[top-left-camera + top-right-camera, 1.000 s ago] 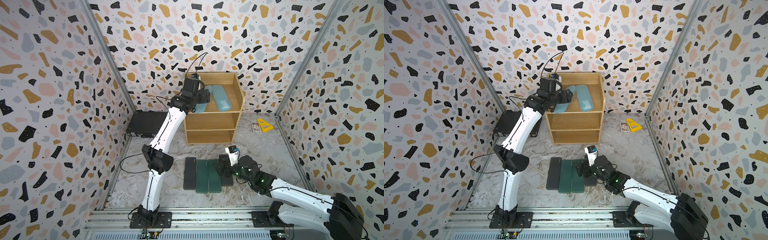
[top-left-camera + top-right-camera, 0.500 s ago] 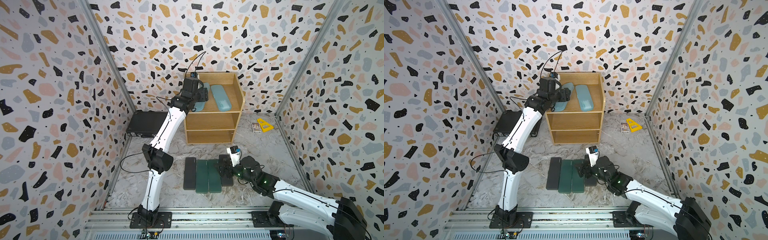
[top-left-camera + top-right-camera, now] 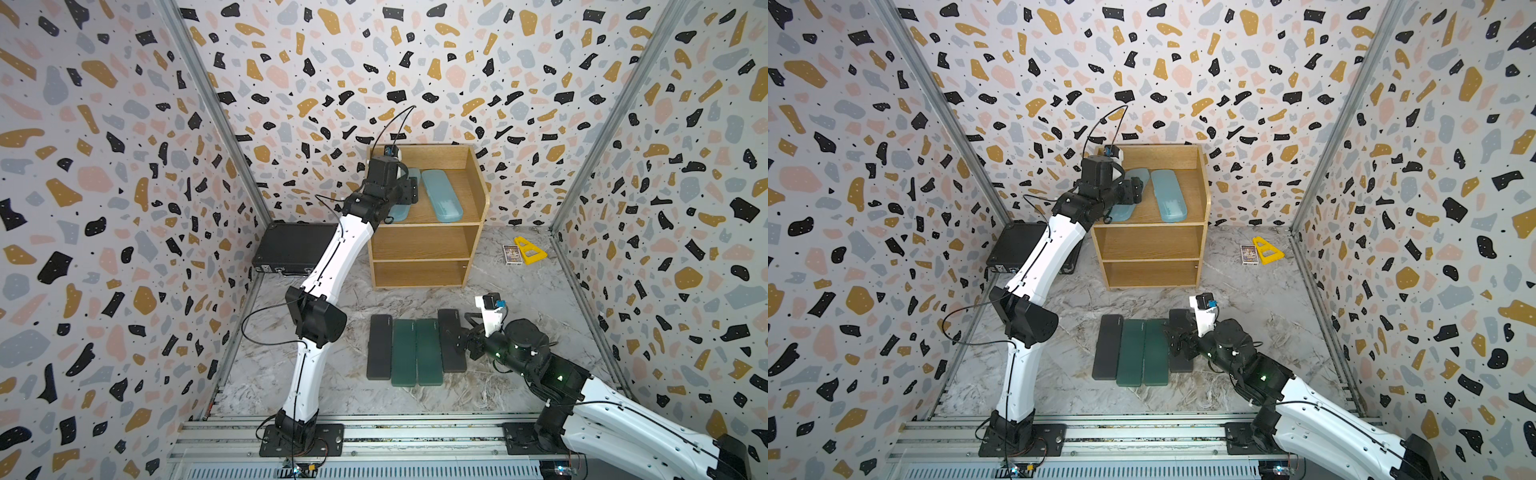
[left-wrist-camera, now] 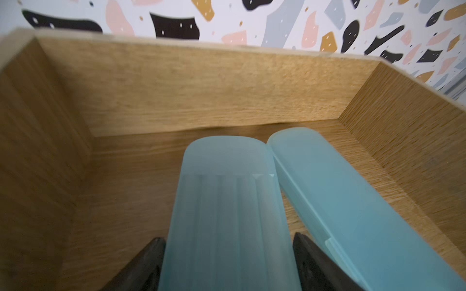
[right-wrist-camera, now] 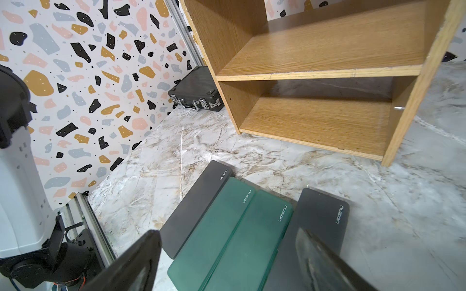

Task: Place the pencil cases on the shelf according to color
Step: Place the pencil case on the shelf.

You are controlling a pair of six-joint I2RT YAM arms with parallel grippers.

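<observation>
1. On the top tier of the light-wood, three-tier open-fronted shelf (image 4: 201, 88), the left gripper (image 4: 228, 239) sets its dark fingers (image 4: 143, 267) either side of a translucent light-blue rounded pencil case (image 4: 227, 201). Whether they press it cannot be told.
2. A second translucent light-blue case (image 4: 353, 214) lies just beside it, angled away.
3. Left arm (image 3: 340, 249): wrist above the shelf's left panel, elbow bent, rising from the front rail.
4. Right gripper (image 5: 228, 234): fingers wide, holding nothing, poised by a matte black case, pointing toward the dark-green flat cases (image 5: 214, 226) on the marble-patterned floor (image 3: 519, 291).
5. Right arm (image 3: 615, 419): low, folded sharply, its elbow out to the right by the rail.
6. Another matte black case (image 3: 379, 347) closes the floor row's far side.
</observation>
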